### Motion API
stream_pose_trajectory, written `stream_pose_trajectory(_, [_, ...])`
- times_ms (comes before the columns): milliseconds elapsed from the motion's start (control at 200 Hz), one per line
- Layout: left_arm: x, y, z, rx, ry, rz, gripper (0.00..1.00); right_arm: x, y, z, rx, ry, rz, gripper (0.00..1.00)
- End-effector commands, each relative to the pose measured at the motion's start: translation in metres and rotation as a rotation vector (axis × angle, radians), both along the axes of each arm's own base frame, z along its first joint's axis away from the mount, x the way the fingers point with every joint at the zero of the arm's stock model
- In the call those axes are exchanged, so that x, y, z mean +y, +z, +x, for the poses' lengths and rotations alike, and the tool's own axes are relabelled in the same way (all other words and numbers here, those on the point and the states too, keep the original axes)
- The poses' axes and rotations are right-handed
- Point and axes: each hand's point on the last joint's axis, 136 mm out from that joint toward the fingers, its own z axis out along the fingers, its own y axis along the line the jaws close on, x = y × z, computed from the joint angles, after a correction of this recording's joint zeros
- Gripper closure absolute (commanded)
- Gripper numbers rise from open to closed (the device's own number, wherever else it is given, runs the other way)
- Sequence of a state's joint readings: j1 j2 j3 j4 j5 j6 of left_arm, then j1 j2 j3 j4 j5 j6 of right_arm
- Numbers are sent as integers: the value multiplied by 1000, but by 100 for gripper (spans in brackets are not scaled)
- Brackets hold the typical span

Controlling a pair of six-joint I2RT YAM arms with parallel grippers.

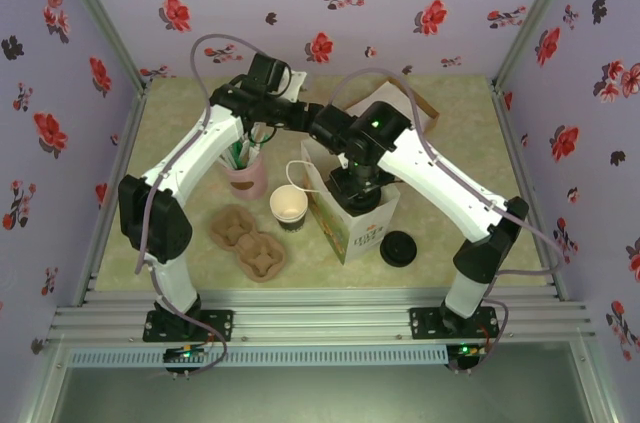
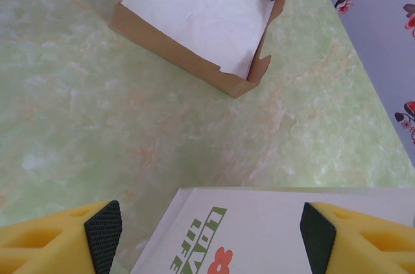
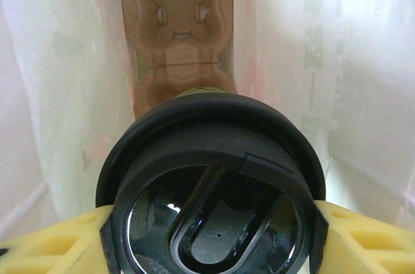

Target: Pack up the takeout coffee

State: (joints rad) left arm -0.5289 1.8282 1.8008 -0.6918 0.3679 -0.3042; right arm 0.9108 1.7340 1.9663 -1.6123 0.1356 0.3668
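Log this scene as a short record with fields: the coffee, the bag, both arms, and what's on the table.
Coffee: lidded coffee cup, inside the white paper bag, above a pulp carrier on its floor
Right end effector: around the cup at its lid
Left end effector: open, over the bag's edge
On table: open paper cup, loose black lid, second carrier

The green marbled surface [image 1: 480,173] carries a brown pulp carrier [image 1: 250,241] near left, a pink stirrer cup [image 1: 246,175] behind it, an open paper cup [image 1: 288,207] beside an upright white bag [image 1: 360,228], a loose black lid [image 1: 399,248] to the bag's right, and a paper-lined brown box [image 2: 201,18] far back.
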Motion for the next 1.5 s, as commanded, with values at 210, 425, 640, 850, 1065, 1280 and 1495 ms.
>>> stream_pose_trajectory(210, [7,27,-6,-55,11,-47,24,-27,-18,-25,128,10,-139,33])
stream_pose_trajectory(425, [13,32,-7,-65,24,-53,22,-25,-25,-22,141,5,-136,34])
stream_pose_trajectory(640, [16,33,-9,-67,30,-56,22,-20,-33,-18,151,4,-121,34])
stream_pose_trajectory(850, [18,32,-10,-66,31,-55,21,-12,-37,-14,149,7,-90,35])
stream_pose_trajectory(1065, [22,41,-12,-82,42,-66,19,-8,-42,-12,151,2,-51,34])
stream_pose_trajectory(1280, [35,58,-16,-108,83,-83,12,-7,-45,-11,148,-3,-33,35])
stream_pose_trajectory(1495, [53,83,-30,-152,131,-123,1,-5,-45,-9,134,-5,-18,35])
